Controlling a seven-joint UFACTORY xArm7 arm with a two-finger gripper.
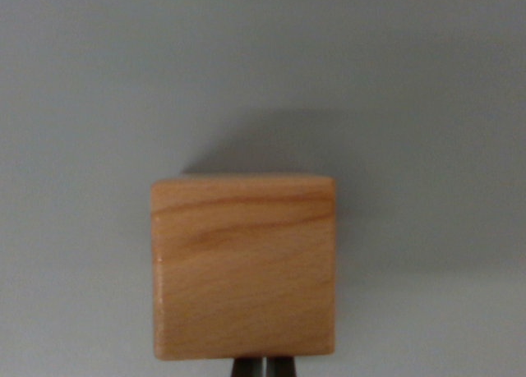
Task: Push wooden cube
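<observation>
A wooden cube (244, 266) fills the lower middle of the wrist view, resting on a plain pale grey surface (90, 89). Its top face is turned toward the camera, with brown grain lines running across it, darker and closer together in the upper part. A narrow strip of a side face shows above that, lighter in tone. The edges look slightly rounded. The whole picture is soft, so finer marks on the wood cannot be read.

A faint shadow lies on the surface behind the cube and toward the wrist view's right, spreading up and outward from its top edge. A dimmer band of shade runs along the surface to the right of the cube, about level with its lower half.

At the very bottom edge of the view, just beneath the cube's lower edge, the dark tips of the fingers (250, 367) come into sight. They stand side by side with only a thin pale line between them, so they appear to be together, holding nothing. They sit at the cube's near face, slightly to the right of its middle. They seem to be touching it, though the blur and the tight crop make that uncertain.

Nothing else lies on the grey surface within the view.
</observation>
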